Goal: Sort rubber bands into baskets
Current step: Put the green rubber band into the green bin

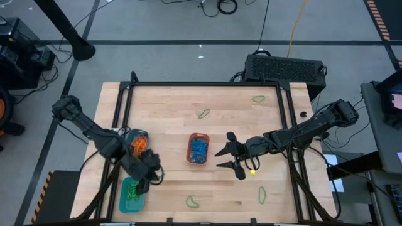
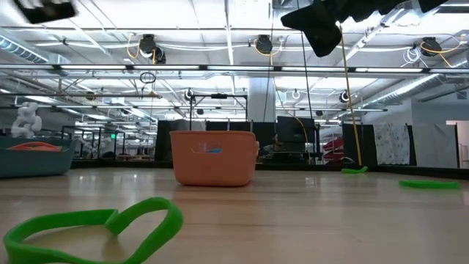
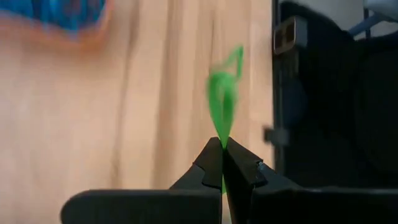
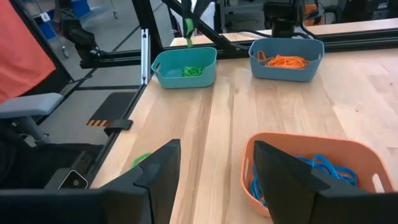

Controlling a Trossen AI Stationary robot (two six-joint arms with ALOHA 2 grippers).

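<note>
My left gripper point(image 1: 144, 180) hangs over bare table just right of the teal basket point(image 1: 130, 199) at the near left and is shut on a green rubber band point(image 3: 224, 93). The right wrist view shows that basket point(image 4: 163, 67) with green bands in it. Beside it, the rectangular blue-teal basket point(image 4: 314, 56) holds orange bands. My right gripper point(image 1: 227, 158) stands open with nothing between its fingers, just right of the orange basket point(image 1: 198, 137), which holds blue bands. Loose green bands point(image 1: 203, 113) point(image 1: 258, 98) point(image 1: 193, 201) point(image 1: 262, 195) lie flat on the table. My left gripper pinches one end of the green band point(image 3: 222, 138) between its two fingertips. The fingers slant down from above. The band reaches out past the fingertips and, in the right wrist view, the band's free part point(image 4: 188, 28) hangs clear above the table.
A small yellow thing point(image 1: 253, 171) lies under my right arm. A black frame point(image 1: 207, 84) borders the table's far, left and right sides. In the low view a green band point(image 2: 95, 224) lies close to the near edge and the orange basket point(image 2: 213, 156) stands mid-table.
</note>
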